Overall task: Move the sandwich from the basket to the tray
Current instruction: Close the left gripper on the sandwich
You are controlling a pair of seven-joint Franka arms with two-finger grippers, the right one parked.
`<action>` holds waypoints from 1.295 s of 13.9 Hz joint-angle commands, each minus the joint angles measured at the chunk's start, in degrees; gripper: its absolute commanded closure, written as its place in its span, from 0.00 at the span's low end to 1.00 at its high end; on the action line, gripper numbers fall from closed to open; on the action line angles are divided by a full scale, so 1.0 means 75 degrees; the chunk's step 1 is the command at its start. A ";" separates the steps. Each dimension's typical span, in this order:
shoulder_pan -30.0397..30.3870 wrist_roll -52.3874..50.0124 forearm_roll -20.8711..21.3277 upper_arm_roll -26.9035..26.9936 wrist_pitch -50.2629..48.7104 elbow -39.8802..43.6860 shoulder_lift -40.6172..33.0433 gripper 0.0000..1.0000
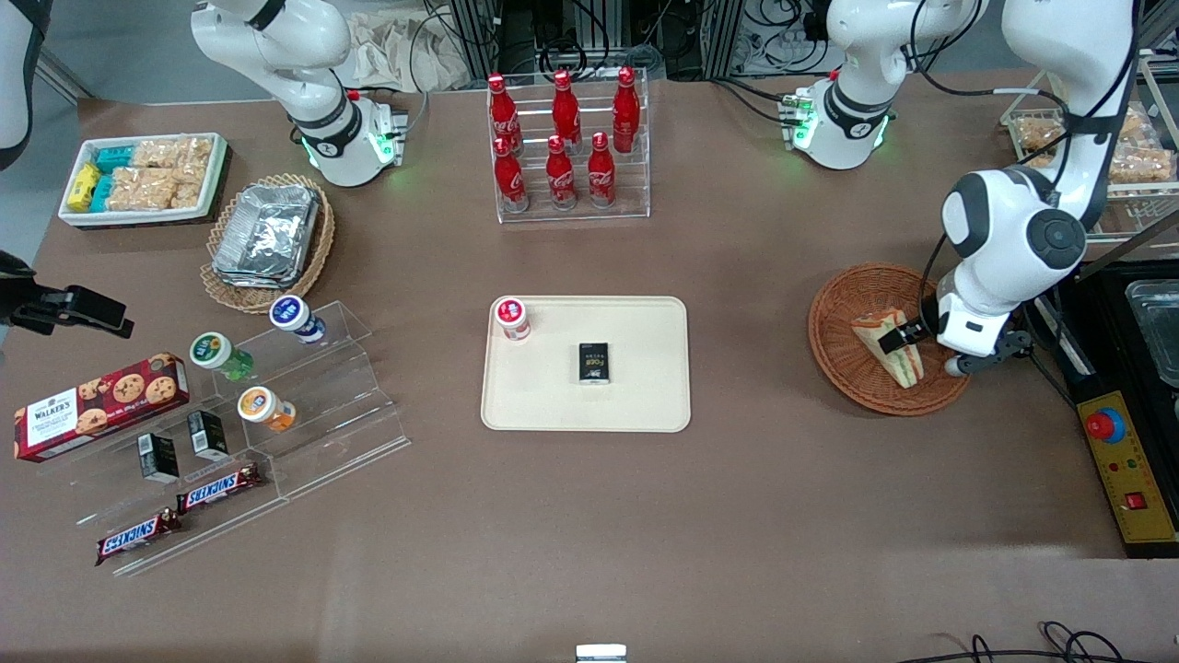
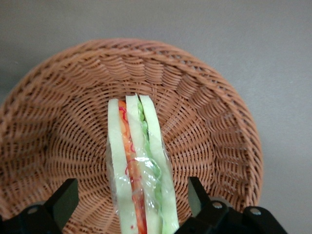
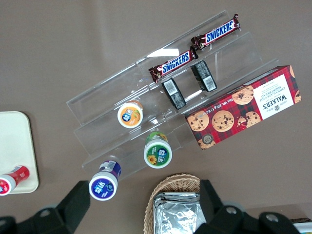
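Note:
The sandwich [image 1: 873, 328] is a pale wedge with orange-red and green filling, standing on edge in the round reddish-brown basket [image 1: 847, 299] at the working arm's end of the table. My gripper [image 1: 921, 348] is low over the basket and open. In the left wrist view the sandwich [image 2: 139, 146] sits between the two black fingers [image 2: 63, 200], with a gap of basket [image 2: 58, 122] weave showing on each side. The cream tray [image 1: 645, 405] lies flat at the table's middle, midway between the two arms.
On the tray stand a red-capped small bottle [image 1: 512, 318] and a black box [image 1: 594, 362]. A rack of red cola bottles [image 1: 564, 147] stands farther from the front camera. A yellow control box [image 1: 1128, 465] and a black appliance [image 1: 1138, 322] lie beside the basket.

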 commanded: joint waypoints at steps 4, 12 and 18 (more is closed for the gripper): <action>0.0035 -0.0098 -0.0139 -0.0059 0.0388 -0.0554 -0.0076 0.01; -0.0035 -0.0005 -0.0127 -0.0094 0.0318 -0.0660 -0.0146 1.00; -0.0106 -0.0028 -0.0116 -0.0211 -0.0417 -0.0310 -0.0672 1.00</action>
